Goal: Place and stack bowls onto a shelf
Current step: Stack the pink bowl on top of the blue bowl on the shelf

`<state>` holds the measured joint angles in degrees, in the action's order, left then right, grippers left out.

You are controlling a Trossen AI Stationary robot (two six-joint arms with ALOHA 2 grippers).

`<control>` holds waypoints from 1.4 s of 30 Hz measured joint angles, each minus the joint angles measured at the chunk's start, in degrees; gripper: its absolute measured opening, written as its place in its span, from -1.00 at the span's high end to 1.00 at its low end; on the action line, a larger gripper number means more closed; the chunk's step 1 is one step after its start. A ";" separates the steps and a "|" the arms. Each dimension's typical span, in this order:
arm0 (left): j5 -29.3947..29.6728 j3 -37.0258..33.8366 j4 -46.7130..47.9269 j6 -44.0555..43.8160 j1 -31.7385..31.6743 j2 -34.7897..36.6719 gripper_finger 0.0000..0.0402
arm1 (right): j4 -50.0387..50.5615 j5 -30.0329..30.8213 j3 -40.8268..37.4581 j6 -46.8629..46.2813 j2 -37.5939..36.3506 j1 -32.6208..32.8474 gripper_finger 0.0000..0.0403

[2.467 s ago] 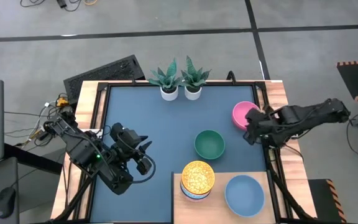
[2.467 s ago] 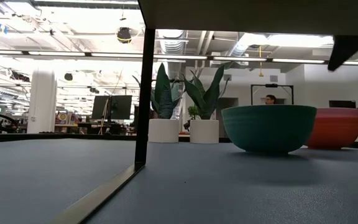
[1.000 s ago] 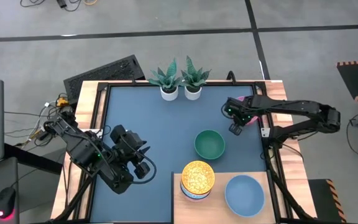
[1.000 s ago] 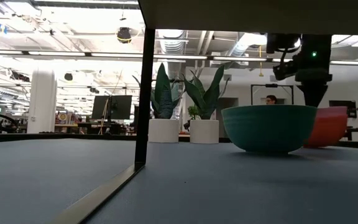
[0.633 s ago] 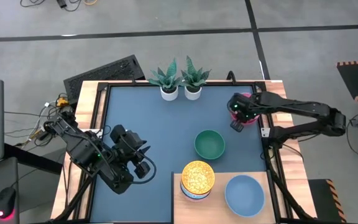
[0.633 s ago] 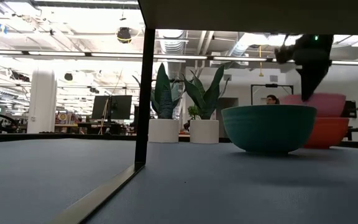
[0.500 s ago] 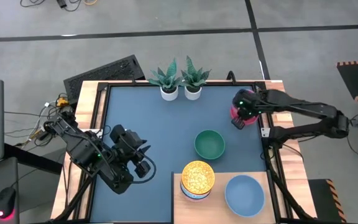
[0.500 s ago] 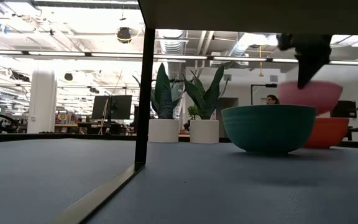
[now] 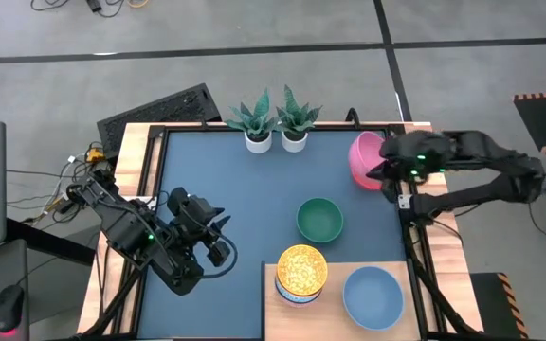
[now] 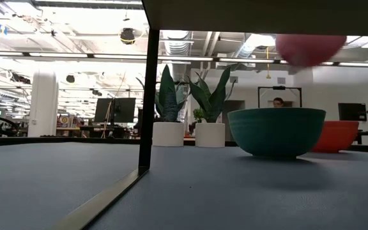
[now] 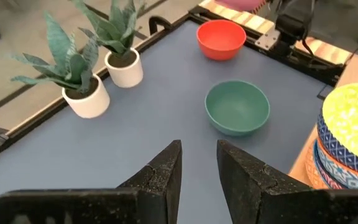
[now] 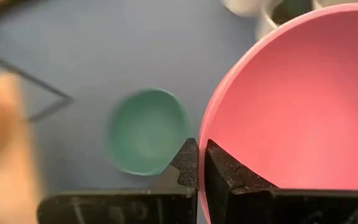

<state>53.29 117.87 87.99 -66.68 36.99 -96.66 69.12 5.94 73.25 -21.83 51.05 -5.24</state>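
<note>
My right gripper (image 9: 379,170) is shut on a pink bowl (image 9: 363,157), held high over the table's far right part; the low view shows that bowl (image 10: 310,47) up near the picture's top. Below it a red bowl (image 11: 221,38) stands on the tabletop. A green bowl (image 9: 319,219) stands on its base mid-table. On the pale wooden shelf (image 9: 273,317) at the near edge are a stack of patterned bowls with a yellow one (image 9: 300,271) on top, and a grey-blue bowl (image 9: 373,296). My left gripper (image 11: 199,167) hovers open at the near left. My right gripper holds the pink bowl by its rim (image 12: 202,132), one finger inside the bowl (image 12: 221,173) and one outside (image 12: 182,169). The fingers come from the table's right side. The bowl is lifted clear of everything and tilted, its opening turned partly sideways.
Two white plant pots (image 9: 259,140) (image 9: 294,140) stand at the far edge, middle. Black frame rails and wooden strips (image 9: 415,237) run along the table's sides. Bare blue tabletop (image 9: 216,189) lies between my left arm and the green bowl.
My right gripper has lifted the pink bowl out of the red bowl, which stays on the table. It has risen and drawn toward the table's far side. The pink bowl has tipped from level to tilted as it went up.
</note>
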 joint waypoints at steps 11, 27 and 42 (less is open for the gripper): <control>1.36 0.02 -0.46 -1.19 -0.02 0.00 0.55 | -1.89 1.05 14.95 -9.33 3.63 29.62 0.87; 0.49 0.00 -0.46 -4.76 -0.02 0.00 0.55 | -0.32 15.18 31.53 -19.02 24.75 66.39 0.87; 0.99 0.00 -0.46 -5.92 0.00 0.00 0.55 | 16.69 18.46 41.47 -27.69 43.83 74.97 0.87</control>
<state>54.28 117.86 87.53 -72.60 36.99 -96.66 85.81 24.39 114.73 -49.52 94.88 69.73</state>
